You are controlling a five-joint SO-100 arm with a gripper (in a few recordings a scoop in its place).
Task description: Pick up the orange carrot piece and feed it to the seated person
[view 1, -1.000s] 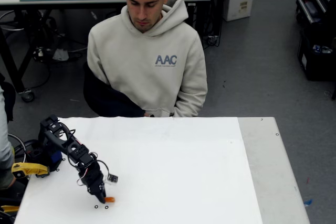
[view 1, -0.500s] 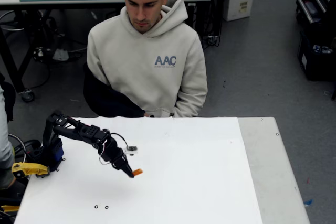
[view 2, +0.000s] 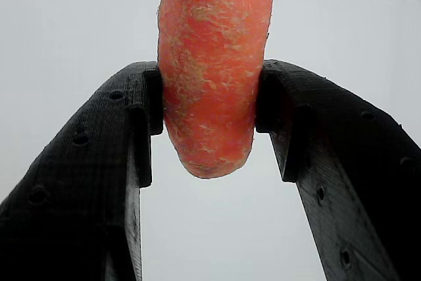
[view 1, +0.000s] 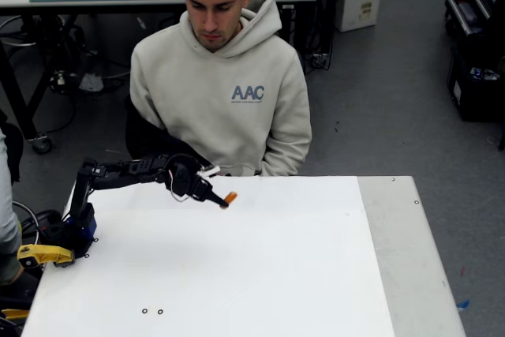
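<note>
The hand (view 1: 223, 201) is clenched on the orange carrot piece (view 1: 230, 196), gripping its middle so one end projects forward, above the table (view 1: 316, 274) far edge, toward the seated person (view 1: 221, 92).

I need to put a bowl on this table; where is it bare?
Most of the white table is bare: the middle and the right side up to its grey strip. Crowded: the left edge by the arm's base and the far-left, where the gripper holds the carrot piece.

Arm's swung up toward the guy
The gripper (view 1: 224, 202) carried the orange carrot piece (view 1: 230, 196) off the table's near edge, closer to the seated person (view 1: 221, 76).
</note>
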